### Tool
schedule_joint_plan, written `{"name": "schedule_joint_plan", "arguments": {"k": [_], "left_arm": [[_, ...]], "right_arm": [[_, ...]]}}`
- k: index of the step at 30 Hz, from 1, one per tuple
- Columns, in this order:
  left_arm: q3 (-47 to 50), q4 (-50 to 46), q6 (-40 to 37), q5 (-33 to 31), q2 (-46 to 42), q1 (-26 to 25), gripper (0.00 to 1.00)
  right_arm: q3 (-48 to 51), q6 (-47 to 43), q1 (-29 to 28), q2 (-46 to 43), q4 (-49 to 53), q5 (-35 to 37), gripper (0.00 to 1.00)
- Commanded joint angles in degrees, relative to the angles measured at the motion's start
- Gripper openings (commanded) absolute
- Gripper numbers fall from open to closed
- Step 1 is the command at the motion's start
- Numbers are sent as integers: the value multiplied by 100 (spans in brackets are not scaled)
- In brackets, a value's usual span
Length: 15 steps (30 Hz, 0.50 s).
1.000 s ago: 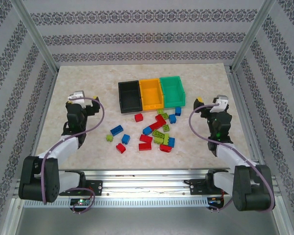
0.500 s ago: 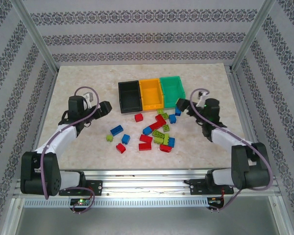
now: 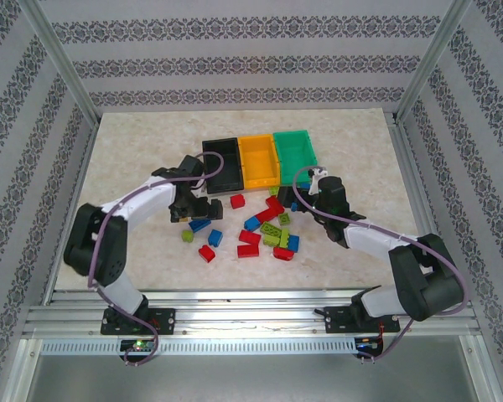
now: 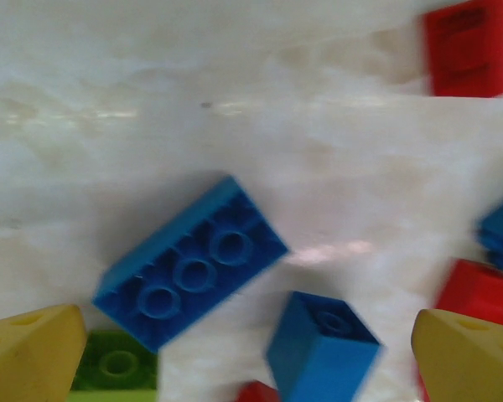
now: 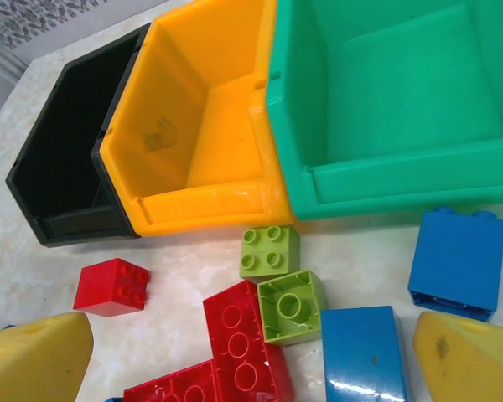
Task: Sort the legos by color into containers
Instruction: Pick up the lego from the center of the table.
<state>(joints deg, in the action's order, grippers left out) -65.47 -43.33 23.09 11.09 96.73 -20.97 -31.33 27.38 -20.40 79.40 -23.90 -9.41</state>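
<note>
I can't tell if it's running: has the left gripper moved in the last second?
Yes. The left gripper has swung right, from well left of the black bin to just in front of its near wall.

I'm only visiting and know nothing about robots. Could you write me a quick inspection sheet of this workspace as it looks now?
Surface: pale marbled tabletop, no spills seen.
Job's things: black bin, orange-yellow bin and green bin joined in a row, no bricks seen inside; blue, red and lime legos scattered on the tabletop in front of them.
Clutter: nothing seen.
Claws: left claw open over loose legos, holding nothing; right claw open over legos near the bins, holding nothing.
Cables: lilac cables run along both arms.
Surroundings: patterned walls and metal frame posts.
</note>
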Motion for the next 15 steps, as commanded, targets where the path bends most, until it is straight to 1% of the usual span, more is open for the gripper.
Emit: {"name": "schedule_joint_plan", "arguments": {"k": [1,4,8,10,13,15], "left_arm": [[-346,-921,-350,-939,345,-181,100],[-405,-764,-451,-941,551,-214,100],[-524,-703,-575,-1162,754,-215,99],[-572,-652,-635,-1175,826,-215,95],[-572,-485,-701,-998,988,-219,88],[-601,-457,-731,-872,1138,-214,78]], "right_arm": [[-58,-103,-25,-21,32,251,98],[-73,-68,-30,12,35,249,98],[-117,-55,-33,100,35,182,98],[-119,-40,-35,128,35,171,98],[-128,-40,-34,142,35,168,98],[-132,-44,-39,146,35,176,98]]}}
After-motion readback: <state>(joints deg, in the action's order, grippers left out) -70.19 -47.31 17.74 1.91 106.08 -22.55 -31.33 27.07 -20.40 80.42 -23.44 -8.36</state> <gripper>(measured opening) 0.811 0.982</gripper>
